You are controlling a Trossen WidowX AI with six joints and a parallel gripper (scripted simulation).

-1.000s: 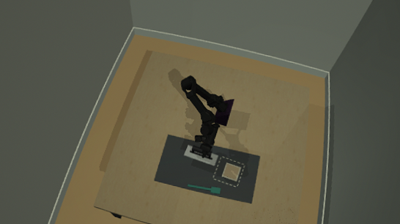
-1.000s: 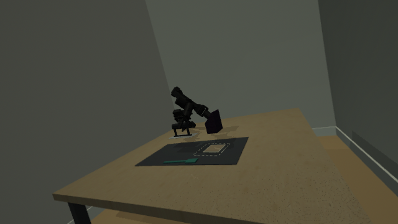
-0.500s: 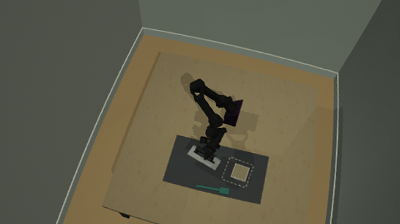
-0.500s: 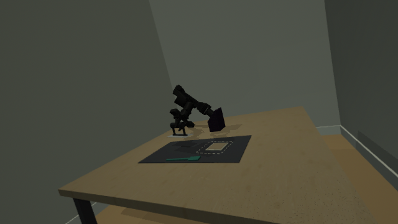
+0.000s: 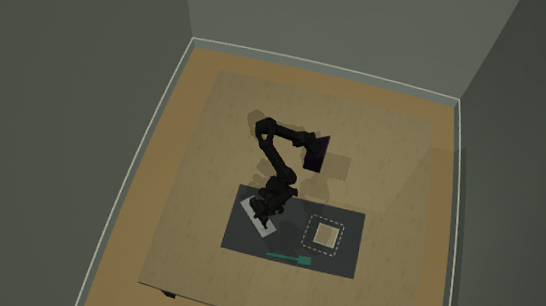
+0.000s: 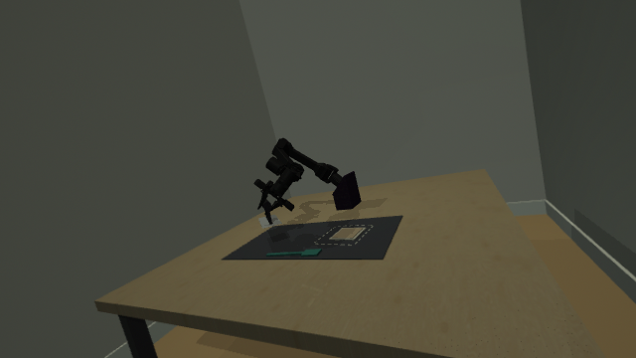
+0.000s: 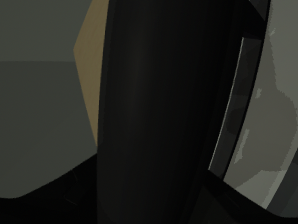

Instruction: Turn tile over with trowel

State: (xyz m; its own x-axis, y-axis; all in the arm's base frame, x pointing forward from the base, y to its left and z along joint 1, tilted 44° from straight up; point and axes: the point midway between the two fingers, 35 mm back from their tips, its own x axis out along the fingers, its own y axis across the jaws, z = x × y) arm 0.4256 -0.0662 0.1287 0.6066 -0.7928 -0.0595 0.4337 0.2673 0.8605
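My gripper (image 5: 262,210) (image 6: 271,205) is shut on the trowel, over the left part of the mat in the top view. The trowel's pale grey rectangular blade (image 5: 268,231) (image 6: 264,223) (image 7: 280,117) is tilted and held above the mat. Its thick black handle (image 7: 160,100) fills the middle of the wrist view; the fingers hide much of it elsewhere. The square tile (image 5: 326,236) (image 6: 348,234), tan with a pale edge, lies flat inside the dashed outline (image 6: 335,244). I cannot tell which side of it is marked.
The dark mat (image 5: 244,241) (image 6: 248,253) lies on the wooden table (image 5: 202,267) (image 6: 447,278). A green flat-bladed tool (image 5: 304,260) (image 6: 311,253) with a thin handle lies near the mat's front edge. The arm's dark base block (image 5: 316,154) (image 6: 347,194) stands behind the mat.
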